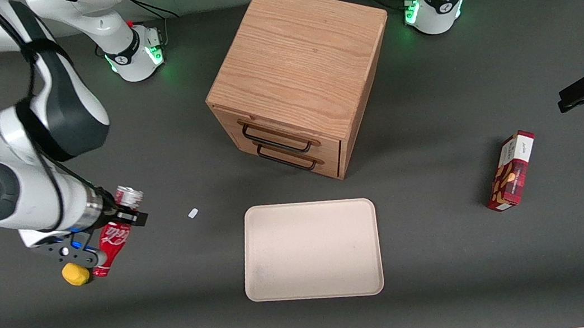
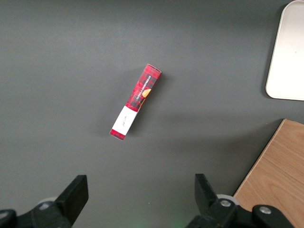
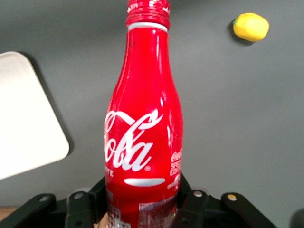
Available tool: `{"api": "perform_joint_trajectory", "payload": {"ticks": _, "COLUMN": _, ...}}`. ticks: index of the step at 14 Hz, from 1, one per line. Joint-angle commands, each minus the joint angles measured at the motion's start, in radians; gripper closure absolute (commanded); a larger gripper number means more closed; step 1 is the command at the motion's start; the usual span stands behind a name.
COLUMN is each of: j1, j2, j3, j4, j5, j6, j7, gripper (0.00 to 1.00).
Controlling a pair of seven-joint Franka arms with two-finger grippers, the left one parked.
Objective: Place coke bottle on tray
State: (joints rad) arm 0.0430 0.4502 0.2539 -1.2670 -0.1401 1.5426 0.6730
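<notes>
Front view shows the yellow lump [image 1: 76, 274], and just above it the right arm reaching steeply down at the working arm's end of the table, its gripper [image 1: 118, 221] pinching the coke bottle [image 1: 113, 241] near the silvery base, neck tilted down toward the table. Sideways toward the middle lies the tray [image 1: 312, 250], well apart from the bottle. Farther from the camera stands the wooden drawer cabinet [image 1: 298, 75]; the snack box [image 1: 511, 171] lies toward the parked arm's end.
</notes>
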Motion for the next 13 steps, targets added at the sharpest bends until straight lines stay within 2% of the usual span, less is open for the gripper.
{"api": "perform_joint_trajectory", "payload": {"ticks": 1, "j1": 0.000, "j2": 0.053, "j3": 0.001, "j4": 0.167, "j5": 0.034, "j6": -0.110, "j7": -0.047, "gripper": 1.00}}
{"api": "perform_joint_trajectory", "payload": {"ticks": 3, "j1": 0.001, "j2": 0.091, "j3": 0.001, "j4": 0.250, "j5": 0.069, "j6": -0.137, "j7": -0.052, "gripper": 1.00}}
{"api": "perform_joint_trajectory", "payload": {"ticks": 7, "j1": 0.081, "j2": 0.275, "j3": 0.002, "j4": 0.412, "j5": 0.073, "j6": -0.087, "j7": -0.050, "gripper": 1.00}}
{"api": "perform_joint_trajectory", "payload": {"ticks": 11, "j1": 0.237, "j2": 0.418, "j3": -0.083, "j4": 0.425, "j5": 0.070, "j6": 0.109, "j7": -0.058, "gripper": 1.00}}
{"api": "perform_joint_trajectory", "payload": {"ticks": 13, "j1": 0.273, "j2": 0.482, "j3": -0.090, "j4": 0.423, "j5": 0.073, "j6": 0.224, "j7": -0.058, "gripper": 1.00}}
